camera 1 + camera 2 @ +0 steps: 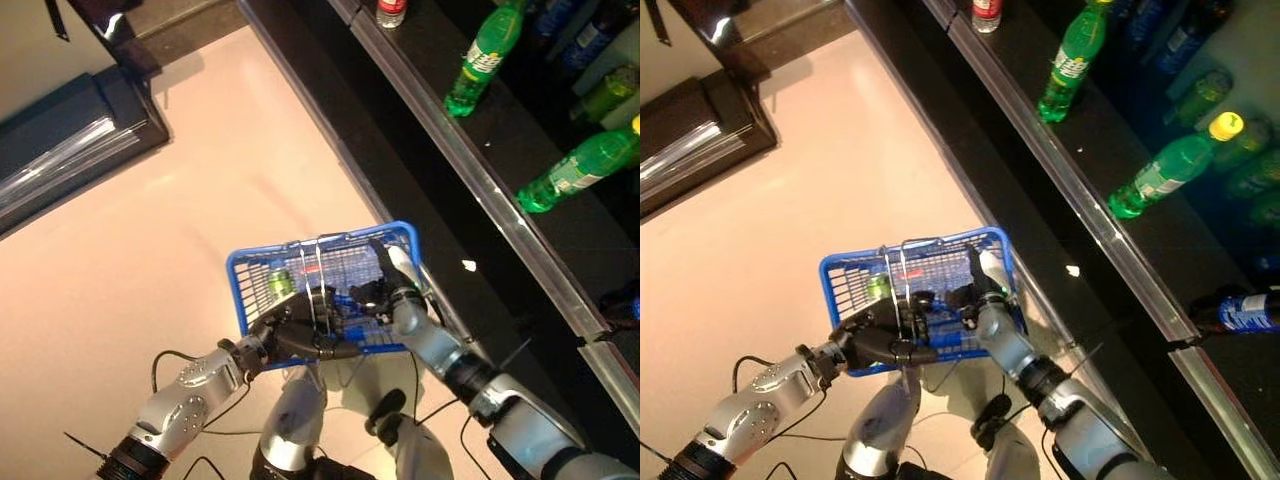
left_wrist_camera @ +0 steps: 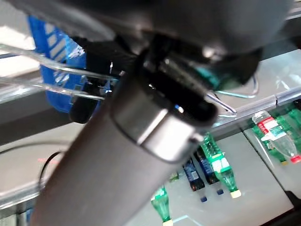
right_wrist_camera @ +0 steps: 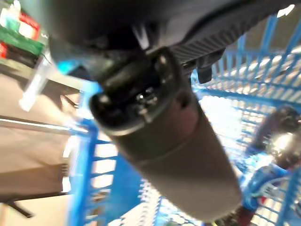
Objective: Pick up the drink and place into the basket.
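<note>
A blue wire basket (image 1: 250,268) hangs in front of me above the pale floor. My left hand (image 1: 296,335) grips it from the near side, fingers curled round its metal handle (image 1: 318,285). A green drink can (image 1: 280,281) lies inside, toward the basket's left end. My right hand (image 1: 388,292) reaches into the basket's right half, its black fingers (image 1: 987,268) pointing up by the far rim. Something blue (image 3: 263,184) lies low in the basket in the right wrist view; I cannot tell what it is.
A dark shelf with a metal edge (image 1: 480,175) runs along the right. On it lie green bottles (image 1: 485,55) (image 1: 580,165), a red-labelled bottle (image 1: 390,12) and a blue-labelled one (image 1: 1250,310). A dark low cabinet (image 1: 70,140) stands at the far left.
</note>
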